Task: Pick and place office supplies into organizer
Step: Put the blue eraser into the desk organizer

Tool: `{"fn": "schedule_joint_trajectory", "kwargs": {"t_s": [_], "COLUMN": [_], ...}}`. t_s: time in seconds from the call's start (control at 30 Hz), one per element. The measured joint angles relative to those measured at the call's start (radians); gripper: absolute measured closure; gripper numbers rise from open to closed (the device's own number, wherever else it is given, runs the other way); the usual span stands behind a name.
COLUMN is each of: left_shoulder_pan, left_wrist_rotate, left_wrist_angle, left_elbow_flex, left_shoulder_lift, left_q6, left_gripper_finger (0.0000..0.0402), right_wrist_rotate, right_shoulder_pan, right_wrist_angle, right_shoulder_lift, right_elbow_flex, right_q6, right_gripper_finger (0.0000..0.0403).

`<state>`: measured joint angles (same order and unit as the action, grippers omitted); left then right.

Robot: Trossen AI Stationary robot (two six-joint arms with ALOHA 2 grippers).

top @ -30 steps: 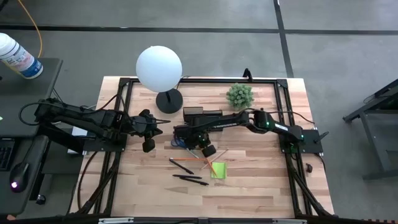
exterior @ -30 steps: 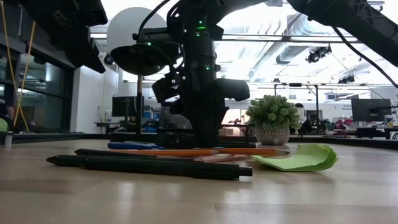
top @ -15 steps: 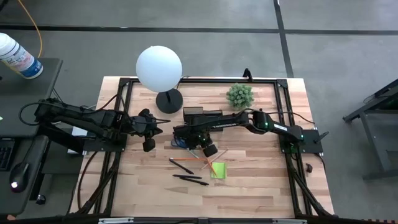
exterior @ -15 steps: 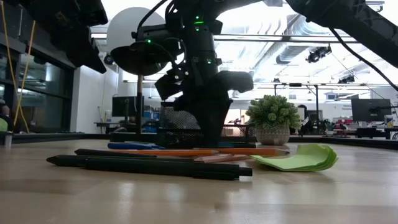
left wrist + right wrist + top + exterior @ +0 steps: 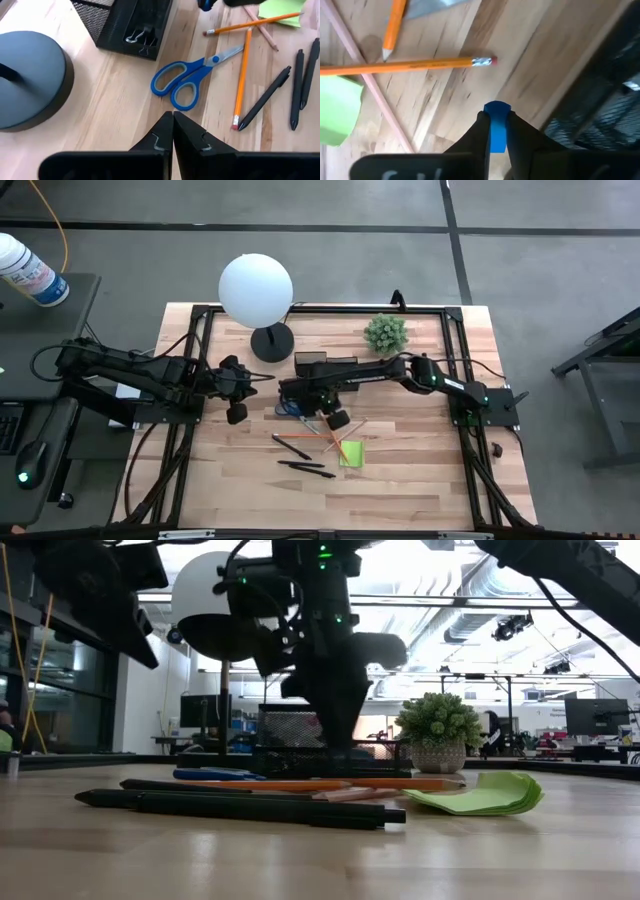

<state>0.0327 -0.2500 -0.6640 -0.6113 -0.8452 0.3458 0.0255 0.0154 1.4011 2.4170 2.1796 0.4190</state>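
My right gripper (image 5: 336, 420) hangs over the table just in front of the black mesh organizer (image 5: 320, 364), shut on a small blue piece (image 5: 496, 112). Below it lie blue-handled scissors (image 5: 192, 80), orange pencils (image 5: 243, 75), black pens (image 5: 265, 100) and a lime-green sticky-note pad (image 5: 351, 453), all flat on the wood. Metal clips (image 5: 140, 37) lie inside the organizer (image 5: 125, 22). My left gripper (image 5: 173, 117) waits shut above the table's left part, left of the scissors, touching nothing. My right gripper pinches the small blue piece (image 5: 496, 131) between its two fingers. The fingers come from above and point down. The piece's rounded end sticks out past the fingertips, and the piece is lifted clear of the table.
A lamp with a white globe (image 5: 256, 290) stands on its round dark base (image 5: 271, 343) at the back left, beside the organizer. A small potted plant (image 5: 385, 333) sits at the back right. Bare wood lies along the near edge and on the right.
My right gripper has risen a little from the table in front of the organizer, still pointing down.
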Motion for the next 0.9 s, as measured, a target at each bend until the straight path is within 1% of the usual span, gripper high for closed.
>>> {"fn": "schedule_joint_trajectory", "kwargs": {"t_s": [0.2, 0.27, 0.37, 0.47, 0.67, 0.9], "left_shoulder_pan": [0.000, 0.000, 0.000, 0.000, 0.000, 0.000], "left_wrist_rotate": [0.001, 0.001, 0.001, 0.001, 0.002, 0.002], "left_wrist_angle": [0.001, 0.001, 0.002, 0.002, 0.002, 0.003], "left_elbow_flex": [0.000, 0.000, 0.000, 0.000, 0.000, 0.000], "left_shoulder_lift": [0.000, 0.000, 0.000, 0.000, 0.000, 0.000], "left_q6": [0.000, 0.000, 0.000, 0.000, 0.000, 0.000], "left_gripper_finger": [0.0401, 0.0401, 0.0401, 0.0401, 0.0401, 0.0401], "right_wrist_rotate": [0.060, 0.080, 0.117, 0.143, 0.160, 0.132], "right_shoulder_pan": [-0.013, -0.018, -0.027, -0.036, -0.058, -0.084], "right_wrist_angle": [-0.077, -0.093, -0.167, -0.184, -0.213, -0.225], "right_shoulder_lift": [-0.018, -0.018, -0.019, -0.017, -0.019, -0.019], "right_elbow_flex": [0.002, 0.014, 0.019, 0.046, 0.092, 0.097], "right_q6": [0.005, 0.007, 0.011, 0.011, 0.010, 0.008], "right_gripper_finger": [0.0365, 0.0365, 0.0369, 0.0372, 0.0372, 0.0385]}}
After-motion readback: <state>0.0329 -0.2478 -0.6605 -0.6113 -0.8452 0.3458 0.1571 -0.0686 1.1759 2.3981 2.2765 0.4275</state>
